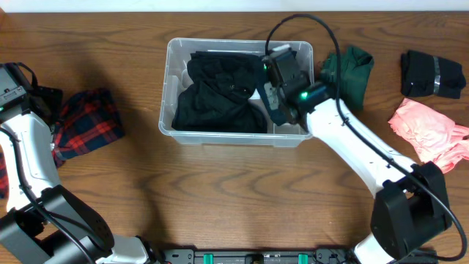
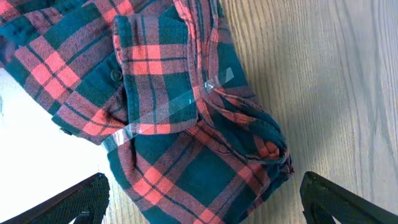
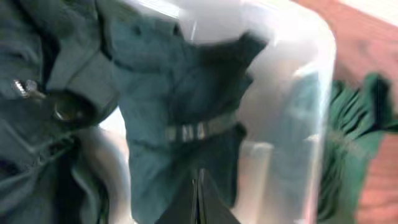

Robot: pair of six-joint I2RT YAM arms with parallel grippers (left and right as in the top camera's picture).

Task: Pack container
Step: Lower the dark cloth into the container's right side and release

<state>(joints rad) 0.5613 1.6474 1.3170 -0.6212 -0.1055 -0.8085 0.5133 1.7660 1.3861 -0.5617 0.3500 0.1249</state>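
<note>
The container is a clear plastic bin at the table's middle back, holding black clothes. My right gripper is over the bin's right end. In the right wrist view its fingers are shut together above a dark teal garment inside the container's far right corner. My left gripper is at the far left by a red and teal plaid shirt. In the left wrist view its fingers are wide open just above the plaid shirt.
A dark green garment lies just right of the bin and shows in the right wrist view. A black garment and a pink garment lie at the far right. Bare wooden table fills the front.
</note>
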